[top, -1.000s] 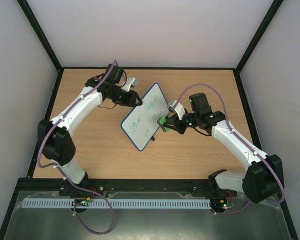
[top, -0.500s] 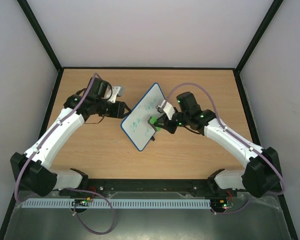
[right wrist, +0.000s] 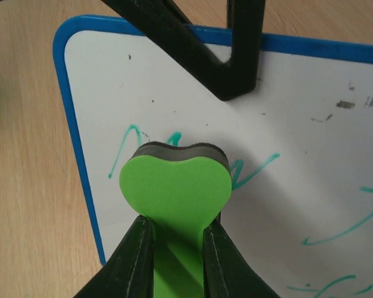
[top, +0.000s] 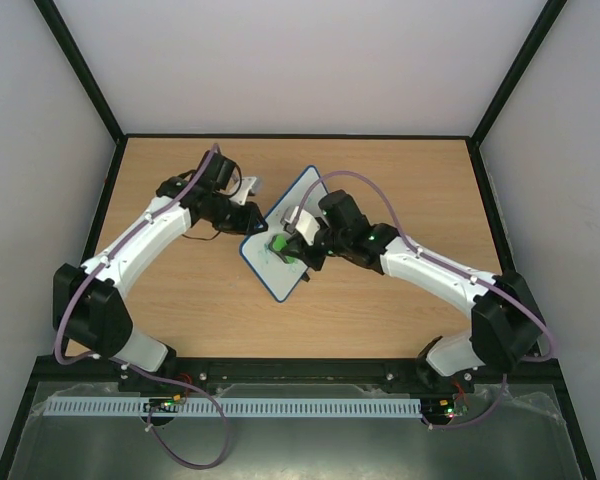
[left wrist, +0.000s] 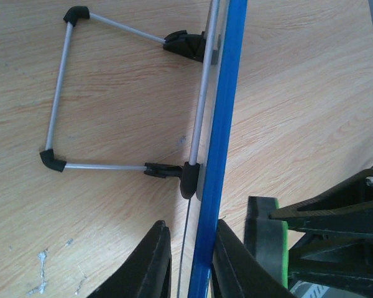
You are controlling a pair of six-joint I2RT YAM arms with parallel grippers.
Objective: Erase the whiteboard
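The whiteboard (top: 302, 190) stands tilted at the table's middle, blue-framed, with green handwriting (right wrist: 336, 230). In the left wrist view I see its blue frame (left wrist: 222, 124) edge-on. My left gripper (top: 254, 213) is closed around the board's upper-left edge, one finger on each side of the frame (left wrist: 189, 226). My right gripper (top: 290, 250) is shut on a green heart-shaped eraser (right wrist: 174, 180). The eraser's black felt face presses on the board (right wrist: 298, 124), over green strokes near the left frame. The eraser also shows in the top view (top: 279, 247).
The board's wire stand (left wrist: 59, 105) with black corner feet rests on the wooden table (top: 400, 320) behind the board. The left gripper's black fingers (right wrist: 236, 56) hang over the board's top edge. Black posts and pale walls enclose the table.
My right gripper slid the eraser left across the board, from its right side to its lower-left part. My left arm swung out and back, its gripper staying by the board's upper-left edge.
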